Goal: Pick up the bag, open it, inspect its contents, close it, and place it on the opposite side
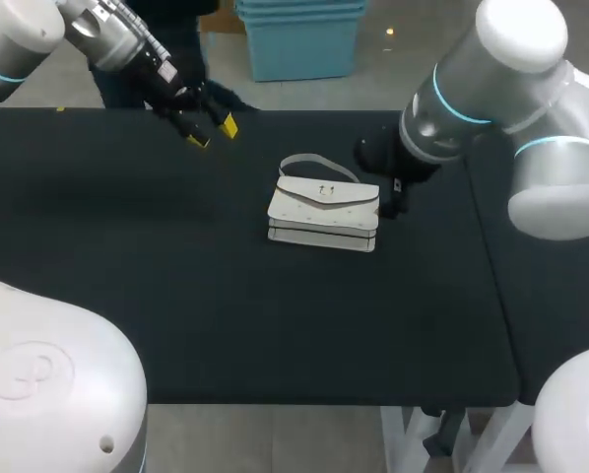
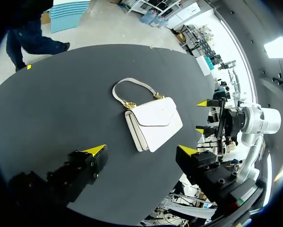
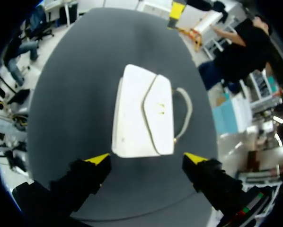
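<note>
Lying flat near the middle of the desk (image 1: 176,296), the white bag (image 1: 324,212) is seen closed, its strap (image 1: 314,163) toward the far edge. The right pincer (image 3: 146,158) is held spread just beside it; the left pincer (image 1: 211,131) is held spread, well apart.

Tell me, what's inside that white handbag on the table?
Nothing inside shows: the white handbag lies on the black table with its flap shut over the opening. Only the outside is visible, with the gold clasp and the handle.

Smooth white leather-like bag (image 1: 323,213) with gold metal clasp, matt black table (image 1: 176,296)
</note>
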